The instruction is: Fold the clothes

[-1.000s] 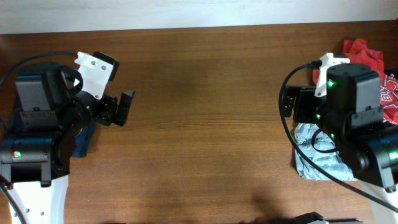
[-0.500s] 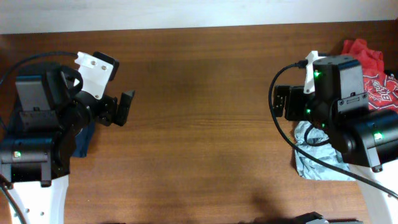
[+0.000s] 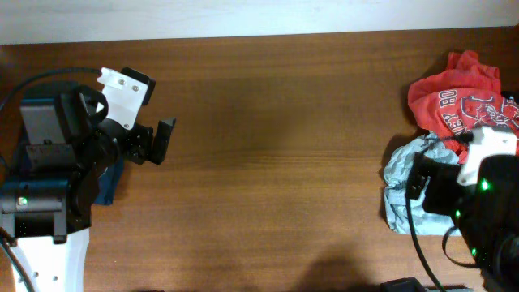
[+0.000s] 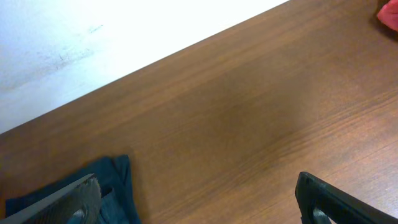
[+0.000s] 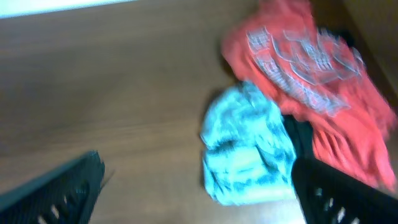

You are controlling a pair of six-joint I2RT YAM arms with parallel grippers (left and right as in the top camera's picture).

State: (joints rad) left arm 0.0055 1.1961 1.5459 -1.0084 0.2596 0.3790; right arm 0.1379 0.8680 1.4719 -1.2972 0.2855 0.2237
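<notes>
2 grippers are both spread wide, and neither one holds anything. The left gripper (image 4: 199, 196) hangs high over the brown table (image 3: 268, 162), close to the left side. The clothes (image 3: 108, 186), a dark blue piece, lie bunched up beside the left arm and partly under it, so only a small bit shows. I think they sit there to leave the middle of the table free for folding.

The right gripper (image 5: 196, 168) hangs above a pile at the right edge. In the pile, a red shirt (image 3: 454, 93) with white print rests against a light blue cloth (image 3: 401, 182). A dark strip shows between them, but I cannot tell what it is. The jaws look wide so that they can fit over a thick lump of cloth. No fold has been made, so the job looks like it is just starting.
</notes>
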